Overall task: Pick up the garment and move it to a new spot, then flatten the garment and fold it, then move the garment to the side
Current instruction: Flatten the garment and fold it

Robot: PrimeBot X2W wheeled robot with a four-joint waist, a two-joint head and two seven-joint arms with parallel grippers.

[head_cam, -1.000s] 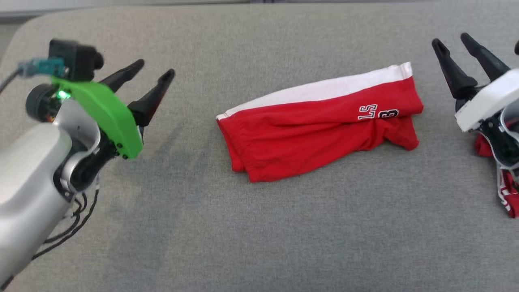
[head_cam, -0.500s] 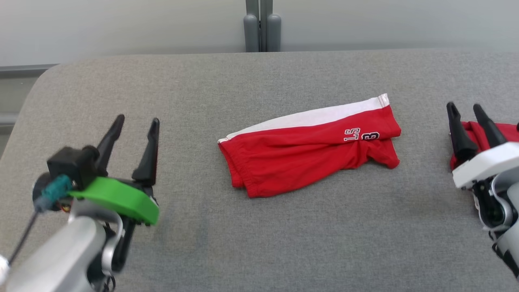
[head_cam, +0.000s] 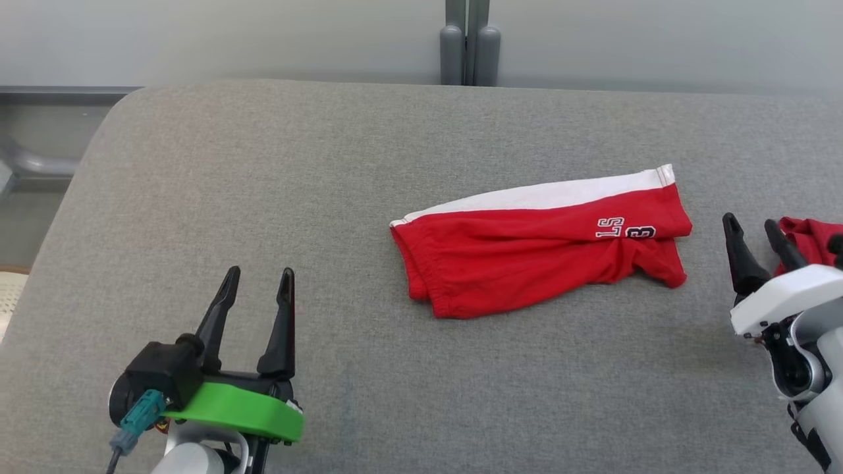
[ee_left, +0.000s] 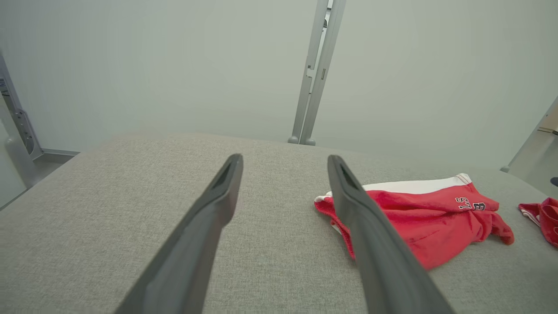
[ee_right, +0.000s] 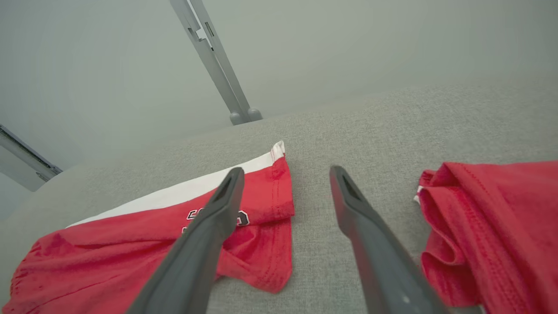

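Grey fabric surface [head_cam: 250, 197], pale wall [head_cam: 230, 39] behind, bearing red garment [head_cam: 527, 263].

2 garments on your grey fabric-covered table [head_cam: 263, 197]
The folded red cloth shorts [head_cam: 540, 270] lie right of centre, the crumpled red cloth garment [head_cam: 813, 237] at the right edge; your right gripper [head_cam: 749, 221] hangs between them, your left gripper [head_cam: 261, 271] front left.

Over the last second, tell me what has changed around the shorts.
The head camera tilted up, shifting the whole picture. Measured against the folded red shorts, both arms drew back toward the robot; the left gripper turned from a slant to point straight ahead. Nothing was gripped or let go. It and the right gripper stayed open, and the shorts lay as before.
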